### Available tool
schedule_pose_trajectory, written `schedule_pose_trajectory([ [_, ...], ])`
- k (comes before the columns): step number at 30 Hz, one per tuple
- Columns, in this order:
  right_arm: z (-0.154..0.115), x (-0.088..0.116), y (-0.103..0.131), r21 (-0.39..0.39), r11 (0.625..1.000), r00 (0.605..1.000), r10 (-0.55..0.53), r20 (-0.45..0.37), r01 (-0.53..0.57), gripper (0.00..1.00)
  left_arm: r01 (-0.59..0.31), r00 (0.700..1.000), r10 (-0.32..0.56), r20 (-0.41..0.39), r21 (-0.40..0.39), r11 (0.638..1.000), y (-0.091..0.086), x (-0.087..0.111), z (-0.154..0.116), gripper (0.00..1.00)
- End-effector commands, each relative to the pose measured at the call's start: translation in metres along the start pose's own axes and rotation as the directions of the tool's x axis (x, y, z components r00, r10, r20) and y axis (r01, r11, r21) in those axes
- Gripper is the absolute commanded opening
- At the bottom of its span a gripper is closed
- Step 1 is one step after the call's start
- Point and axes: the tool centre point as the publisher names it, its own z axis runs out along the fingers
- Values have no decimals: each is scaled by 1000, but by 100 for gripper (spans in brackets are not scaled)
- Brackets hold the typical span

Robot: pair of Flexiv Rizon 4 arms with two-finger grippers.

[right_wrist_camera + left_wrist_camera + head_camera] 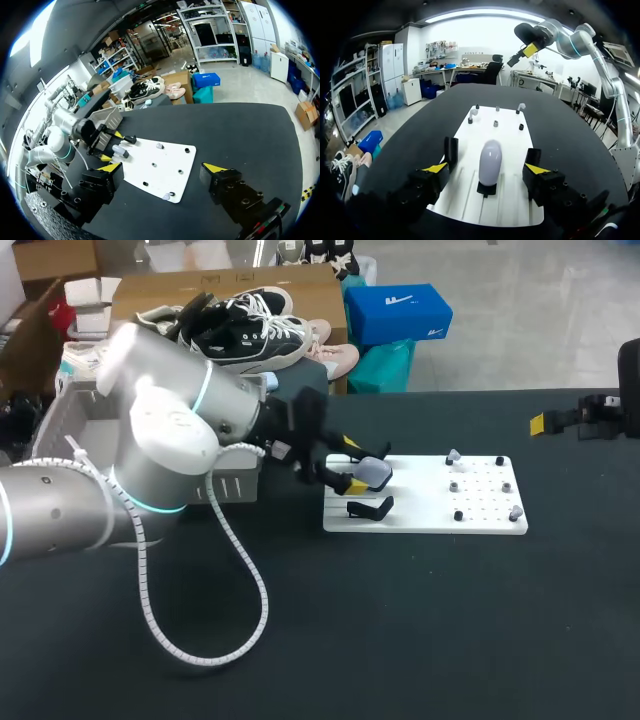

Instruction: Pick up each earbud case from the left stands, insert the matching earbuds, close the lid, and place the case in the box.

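Note:
A pale lilac earbud case (490, 159) stands upright on a black stand on the white board (506, 145). My left gripper (487, 170) is open, its yellow-tipped fingers either side of the case and clear of it. From above, the left gripper (352, 464) sits at the board's left end beside the case (377, 473), and a second black stand (370, 508) in front is empty. Two white earbuds (453, 455) (515, 512) sit on pegs at the board's right end. My right gripper (162, 168) hangs open above the table, far right of the board (165, 162), holding nothing.
A grey box (236, 486) stands left of the board, mostly hidden behind my left arm (150, 440). My right arm's gripper (545, 421) is near the table's far right edge. Dark table surface (420, 620) stretches in front of the board.

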Motion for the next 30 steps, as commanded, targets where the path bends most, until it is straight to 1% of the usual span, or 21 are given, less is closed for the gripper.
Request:
schedule_pose_trajectory([
  [1, 0, 0, 0, 0, 1000, 1000, 0, 0, 0, 100, 0, 1000, 0, -1, 6, 1000, 3, 1, 6, 100],
  [14, 0, 0, 0, 0, 1000, 1000, 0, 0, 0, 100, -22, 1000, 22, 3, 17, 1000, -6, -1, 5, 100],
  [30, 0, 0, 0, 0, 1000, 1000, 0, 0, 0, 100, -20, 1000, 21, -8, 20, 1000, -7, 3, 8, 100],
])
